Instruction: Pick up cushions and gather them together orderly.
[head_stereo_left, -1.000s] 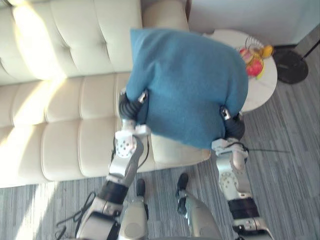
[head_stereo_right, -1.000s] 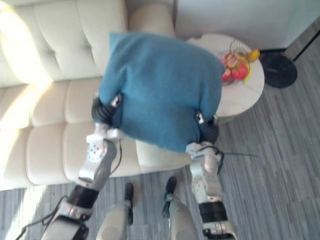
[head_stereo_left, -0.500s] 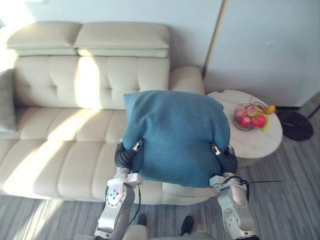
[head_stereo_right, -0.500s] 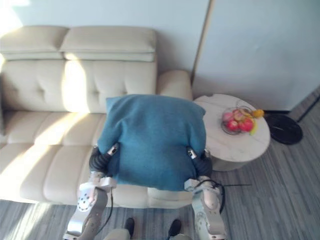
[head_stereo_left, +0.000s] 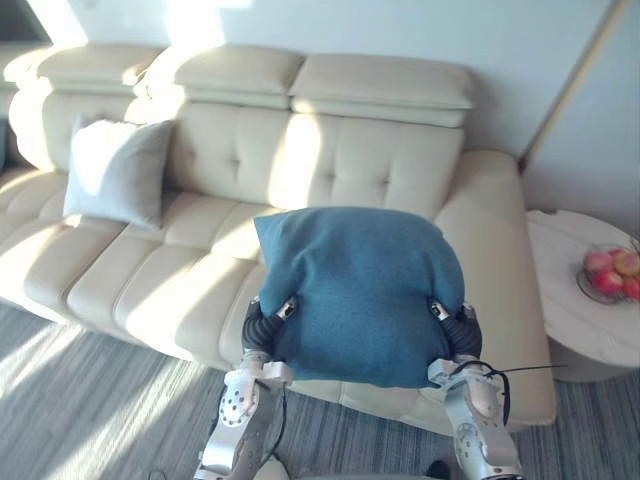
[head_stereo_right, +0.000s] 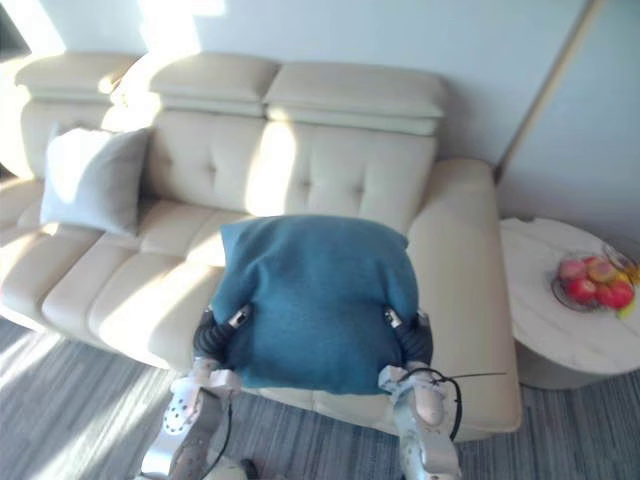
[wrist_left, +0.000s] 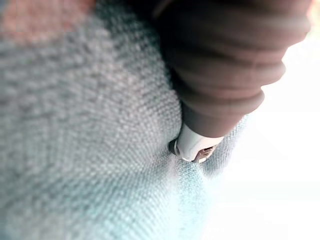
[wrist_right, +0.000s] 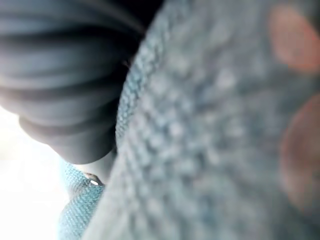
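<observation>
Blue woven square cushion hangs in front of the cream leather sofa, squeezed at its lower corners between your left hand and right hand, probably for carrying to the pale grey cushion. Each hand's grip is buried in fabric, so you cannot tell. Its broad face looks up at the head camera; near-square, no clear long axis.
</observation>
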